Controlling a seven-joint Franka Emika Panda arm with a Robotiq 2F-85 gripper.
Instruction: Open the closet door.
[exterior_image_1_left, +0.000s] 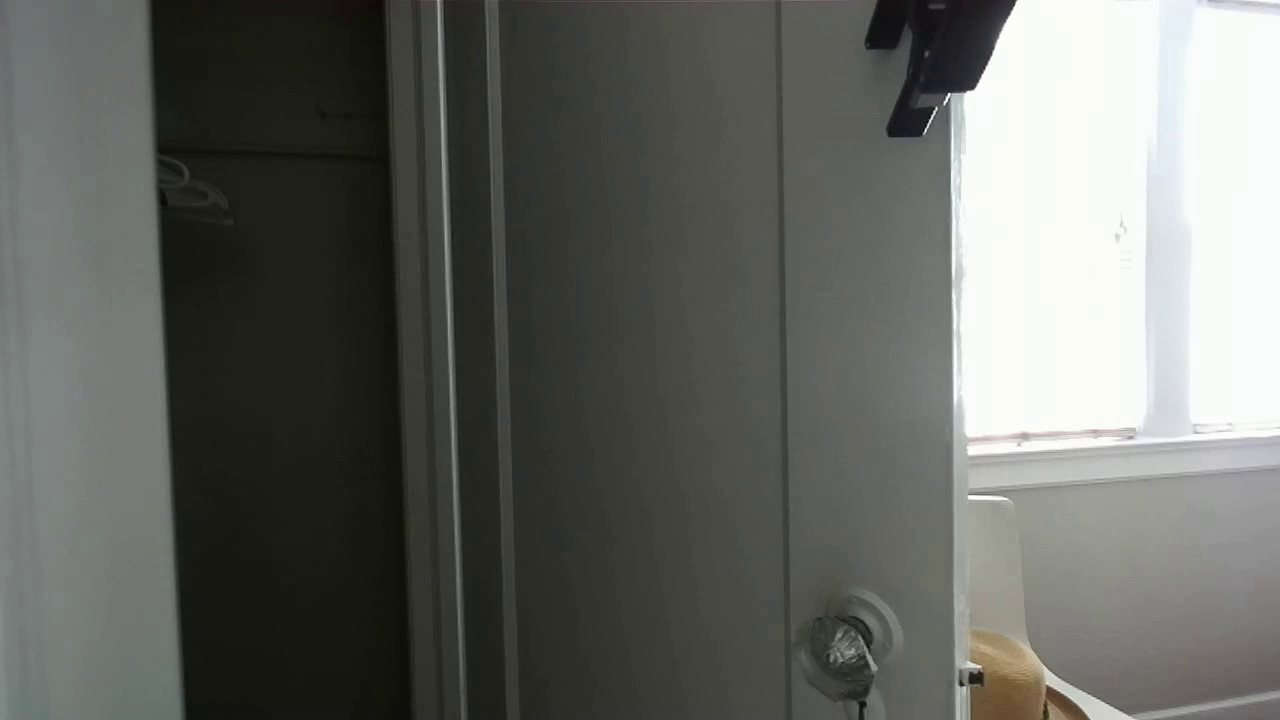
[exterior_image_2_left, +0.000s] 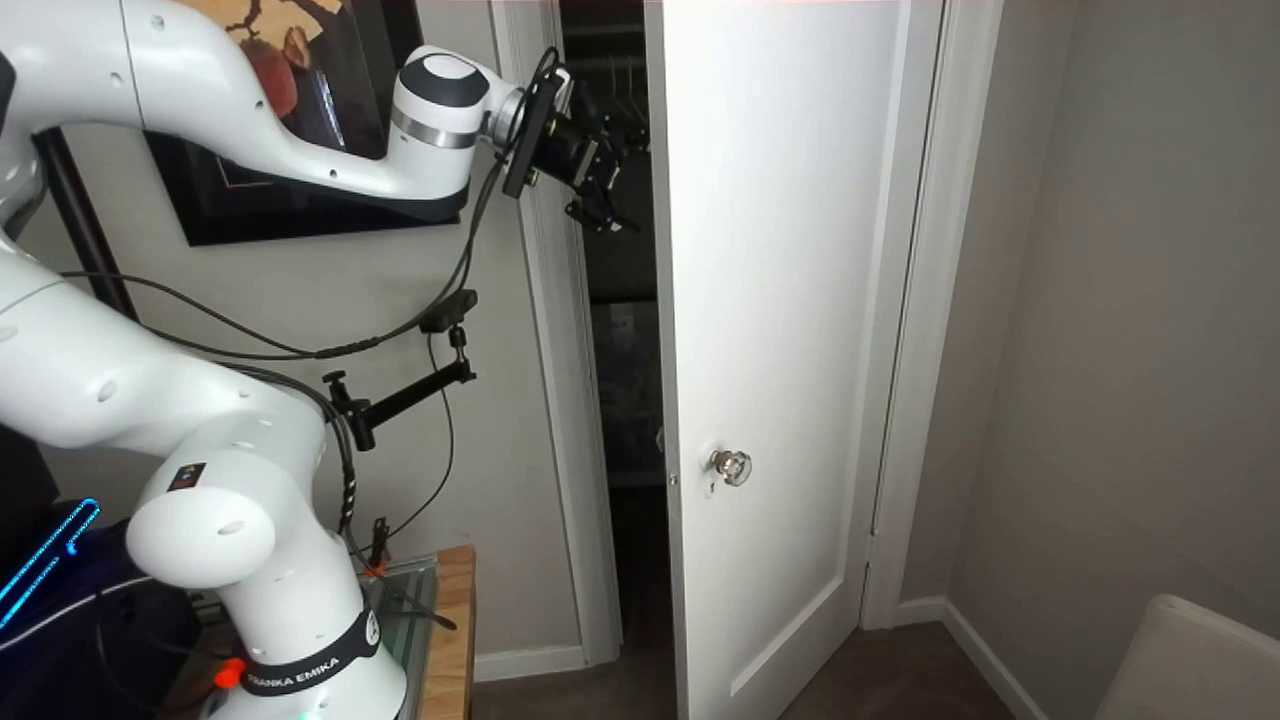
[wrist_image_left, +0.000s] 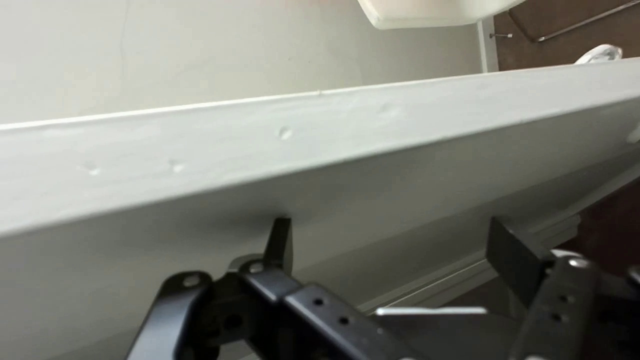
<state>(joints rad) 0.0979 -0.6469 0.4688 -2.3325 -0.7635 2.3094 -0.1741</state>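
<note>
Wrist view shows you the black gripper (wrist_image_left: 387, 227) at the closet door (wrist_image_left: 340, 190), its jaws spread well apart, both tips turned toward the shaded closet-side face; whether they touch it, you cannot tell. In an exterior view, your glossy white Franka arm (exterior_image_2_left: 200, 420) stands on the wood-edged counter (exterior_image_2_left: 457, 630), folds at the view's edge, then stretches across high up, wrist tilted so the gripper points toward the door's free edge and slightly down. In both exterior views the door stands ajar; its free edge is apart from the jamb (exterior_image_2_left: 572, 330), with the closet (exterior_image_1_left: 280, 450) dark beyond. You see smooth grey-white paint over a long flat recessed panel, and small round dents along the edge. The closet-side knob (exterior_image_1_left: 843, 655) is clear faceted glass on a round rosette (exterior_image_1_left: 888, 620); the tan hat (exterior_image_1_left: 1005, 675) is rounded, the chair (exterior_image_1_left: 990, 550) smooth and white.
</note>
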